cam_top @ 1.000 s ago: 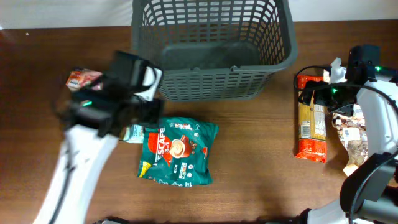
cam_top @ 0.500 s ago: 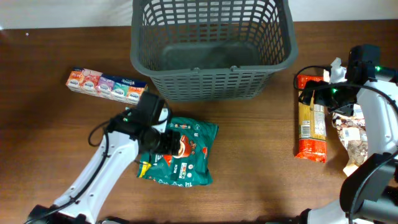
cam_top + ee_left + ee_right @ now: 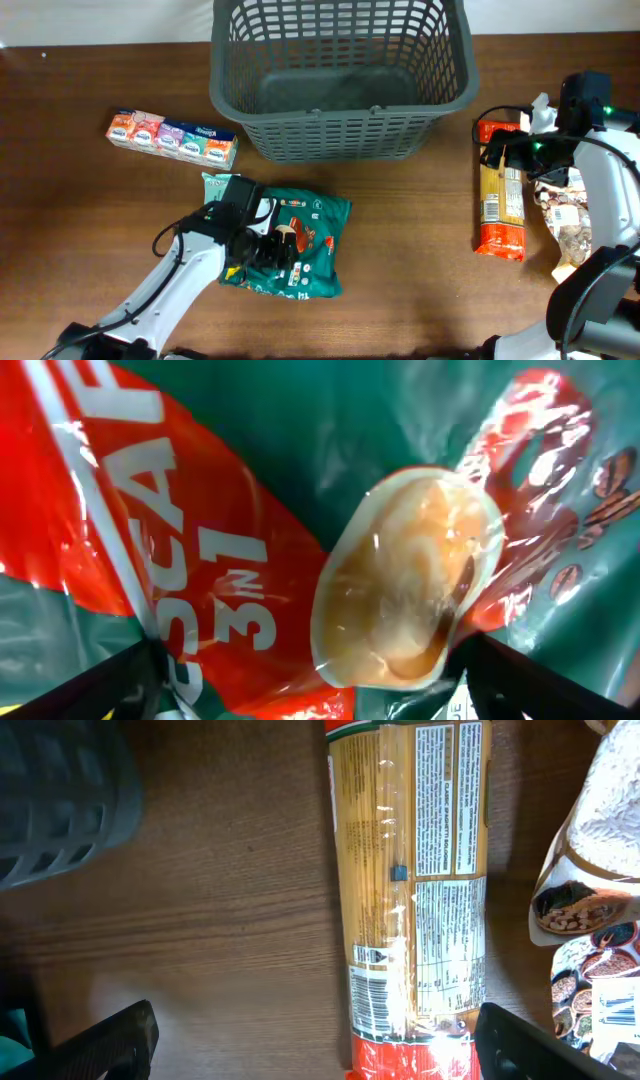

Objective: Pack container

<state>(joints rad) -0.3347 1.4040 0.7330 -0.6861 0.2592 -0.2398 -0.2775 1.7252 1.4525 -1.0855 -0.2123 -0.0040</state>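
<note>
the container (image 3: 340,150) loses its far rim to the overhead view's top edge and is only a blurred dark corner in the right wrist view. the left gripper (image 3: 263,245) hides the middle of the coffee bag (image 3: 318,258) from above, and in the left wrist view that bag overruns every edge. the pasta packet (image 3: 410,900) is cut at top and bottom, its small print unreadable.

A green and red coffee bag (image 3: 300,510) lies right under the left fingers (image 3: 110,675), on the brown table (image 3: 230,920). A long pack of spaghetti (image 3: 410,900) lies under the gap between the right fingers (image 3: 110,1040). A bag with beans (image 3: 595,900) sits just beside it. Little tissue packs (image 3: 172,138) lie well away from both.
</note>
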